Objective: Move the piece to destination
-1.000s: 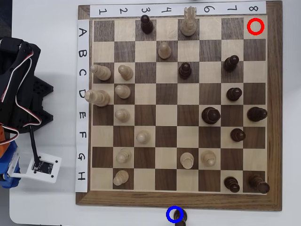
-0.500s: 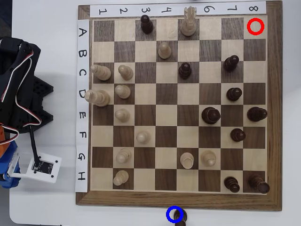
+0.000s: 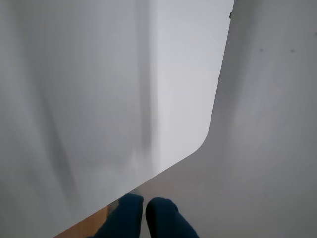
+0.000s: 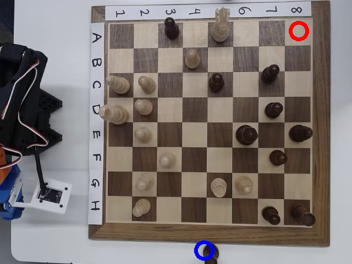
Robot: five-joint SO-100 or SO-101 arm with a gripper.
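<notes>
Gripper [image 3: 144,210]: blue fingers nearly together, nothing between them, over bare table edge.
Piece [image 4: 210,253]: off the board's bottom edge, overlapping the blue ring [image 4: 197,250].
Risk: probably little; a stray sweep could topple it.

Looks like a hobby robotics bench or small lab setup, not a home games table. Evidence in the overhead view: plain white surface [image 4: 55,231] carrying a wooden chessboard [image 4: 209,129] with taped-on paper strips [image 4: 96,121] labelling rows A–H and columns 1–8. Black 3D-printed arm [image 4: 25,104] with exposed red-white servo wires [image 4: 22,77] and a bare camera board [image 4: 52,195] beside the board. Drawn red ring [image 4: 298,31] and blue ring [image 4: 204,250] overlays mark spots. Wrist view shows only the blue fingertips, blank white surface and a strip of wood.
</notes>
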